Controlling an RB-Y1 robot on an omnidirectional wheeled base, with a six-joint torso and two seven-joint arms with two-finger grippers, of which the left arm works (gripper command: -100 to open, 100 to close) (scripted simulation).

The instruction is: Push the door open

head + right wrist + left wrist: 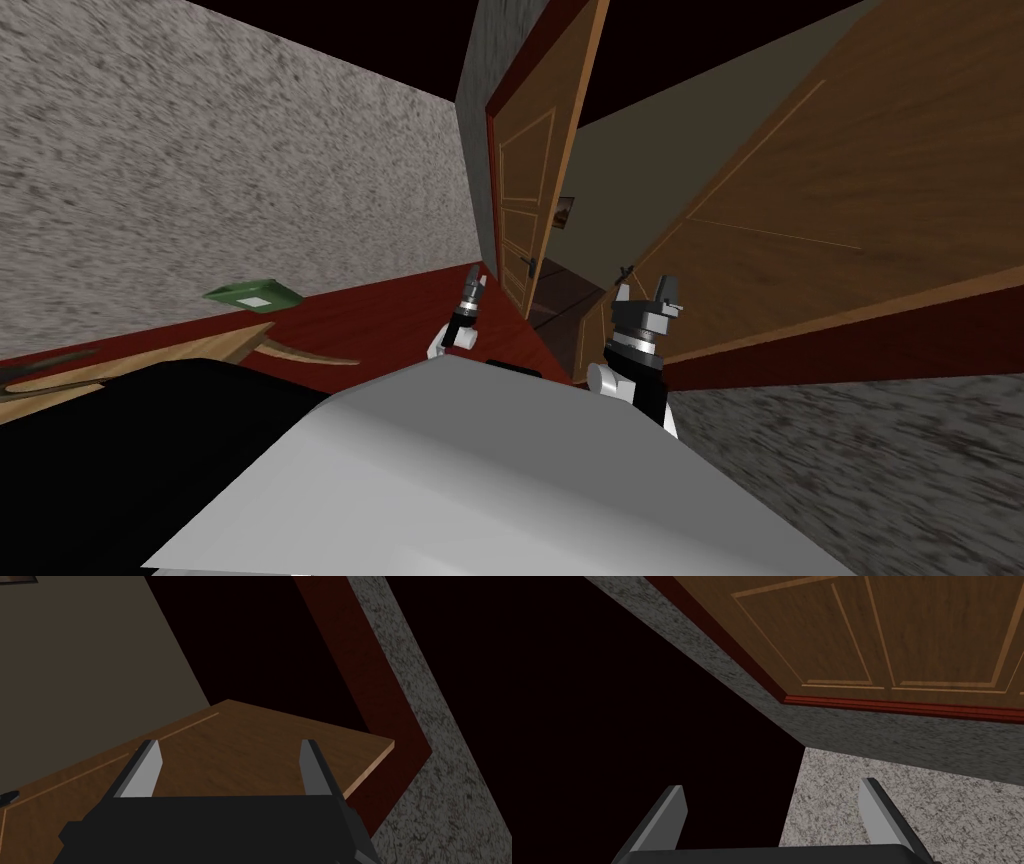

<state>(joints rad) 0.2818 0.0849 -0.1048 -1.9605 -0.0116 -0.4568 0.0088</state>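
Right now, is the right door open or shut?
Open: the right door stands swung away from its red frame, olive wall showing past it.

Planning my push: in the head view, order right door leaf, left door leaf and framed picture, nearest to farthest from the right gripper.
1. right door leaf, just ahead of the right gripper.
2. left door leaf, off to its left.
3. framed picture, far behind both leaves.

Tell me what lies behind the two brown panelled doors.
Through the gap between the left brown panelled door and the right door: a plain olive-brown wall, a small framed picture on it, a strip of dark floor, a black area above. The leaves cover the rest.
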